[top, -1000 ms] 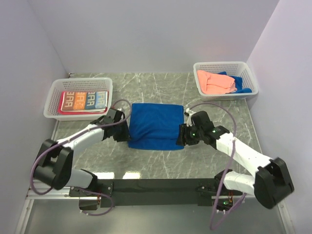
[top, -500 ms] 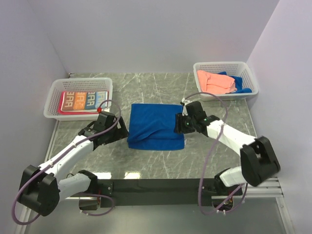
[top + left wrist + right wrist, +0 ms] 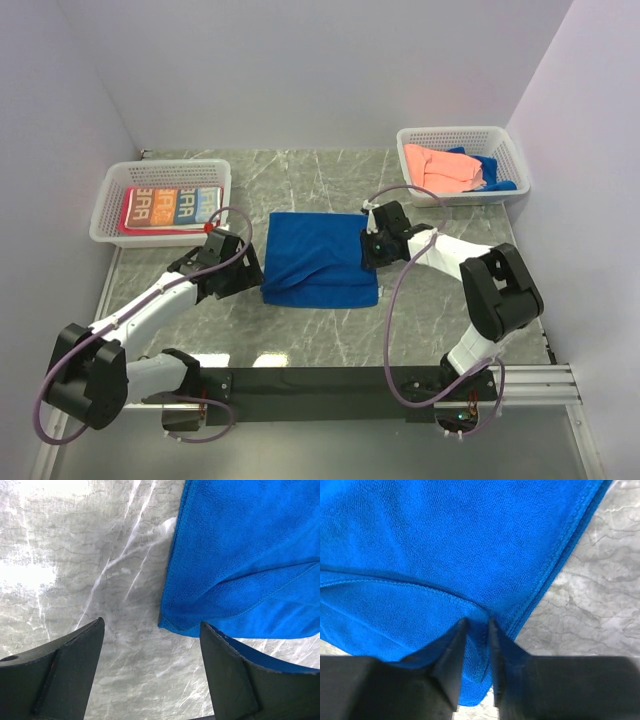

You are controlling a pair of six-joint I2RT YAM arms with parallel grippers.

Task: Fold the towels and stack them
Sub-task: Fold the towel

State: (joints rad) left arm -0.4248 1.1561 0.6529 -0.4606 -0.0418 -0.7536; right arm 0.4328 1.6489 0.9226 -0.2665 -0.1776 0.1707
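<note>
At the centre of the worktop [image 3: 300,330] you have the folded blue towel [image 3: 320,258] lying flat. Your left end effector [image 3: 248,272] sits at the towel's 9 o'clock edge, released and spread wide, one finger over bare stone and the other by the towel's near corner. Your right end effector [image 3: 368,246], at 3 o'clock, is clenched on a fold of that towel's edge. At 10 o'clock the left basket [image 3: 165,167] holds the printed towel [image 3: 172,207]; at 2 o'clock the right basket [image 3: 455,132] holds a salmon towel [image 3: 440,168].
</note>
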